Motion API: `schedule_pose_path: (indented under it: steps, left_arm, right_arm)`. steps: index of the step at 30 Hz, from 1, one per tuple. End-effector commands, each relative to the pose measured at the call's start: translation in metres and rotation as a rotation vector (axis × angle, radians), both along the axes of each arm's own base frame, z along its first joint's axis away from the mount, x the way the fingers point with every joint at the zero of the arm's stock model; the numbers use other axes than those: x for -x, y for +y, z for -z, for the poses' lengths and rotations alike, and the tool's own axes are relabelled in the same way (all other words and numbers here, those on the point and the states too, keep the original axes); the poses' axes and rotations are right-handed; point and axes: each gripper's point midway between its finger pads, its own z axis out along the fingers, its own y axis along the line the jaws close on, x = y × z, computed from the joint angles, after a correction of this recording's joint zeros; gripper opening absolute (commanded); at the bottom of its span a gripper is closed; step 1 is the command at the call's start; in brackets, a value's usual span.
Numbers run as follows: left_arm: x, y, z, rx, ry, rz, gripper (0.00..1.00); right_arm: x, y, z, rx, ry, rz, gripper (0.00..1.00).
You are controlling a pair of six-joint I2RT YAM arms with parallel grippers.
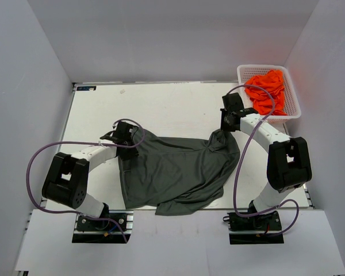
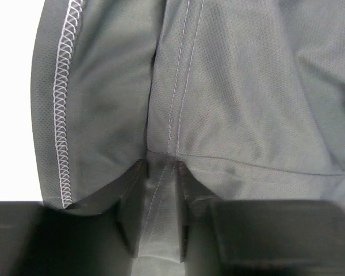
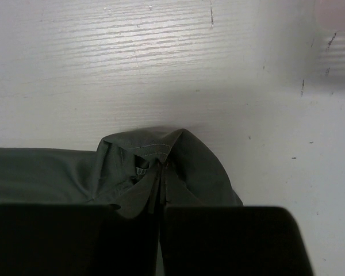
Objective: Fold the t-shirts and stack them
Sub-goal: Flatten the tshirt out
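Stitching in pale thread marks the grey shirt (image 1: pixel 172 172): a zigzag hem and a double seam, both clear in the left wrist view. A small pale patch (image 3: pixel 141 171), perhaps a label, shows beside the right hand (image 1: pixel 224 126) but is too blurred to read. The shirt, a fine mesh knit, lies rumpled across the bench (image 1: pixel 161 109) between the arms. The left hand (image 1: pixel 123 141) is closing over the seam at the shirt's left edge. The right hand is pressed together on a bunched far corner. Orange shirts (image 1: pixel 270 89) lie heaped in a white basket (image 1: pixel 244 72) at the bench's far right.
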Motion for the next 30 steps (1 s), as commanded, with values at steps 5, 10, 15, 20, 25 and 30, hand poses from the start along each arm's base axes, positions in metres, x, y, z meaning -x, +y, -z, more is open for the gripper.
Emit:
schedule_pose_path:
  steps: [5,10,15,20,25,30]
  left_arm:
    - [0.005,-0.003,-0.008,0.040,-0.017,0.017,0.14]
    - [0.000,-0.001,-0.012,0.031,-0.043,0.008,0.00]
    - [-0.012,-0.005,-0.042,0.062,-0.136,0.008,0.00]
    - [-0.026,0.002,-0.101,0.046,-0.265,-0.020,0.00]
    - [-0.037,0.014,-0.174,0.019,-0.426,-0.062,0.00]
    - [-0.043,0.042,-0.252,-0.031,-0.609,-0.196,0.00]
  right_arm:
    - [-0.008,-0.003,-0.017,0.001,-0.031,0.027,0.00]
    - [-0.008,-0.003,-0.017,0.005,-0.026,0.024,0.00]
    - [-0.010,-0.007,-0.025,0.014,-0.041,0.033,0.00]
    - [-0.012,-0.012,-0.043,0.028,-0.084,0.058,0.00]
    - [-0.012,-0.025,-0.079,0.041,-0.176,0.094,0.00]
    - [-0.006,-0.053,-0.142,0.093,-0.324,0.161,0.00]
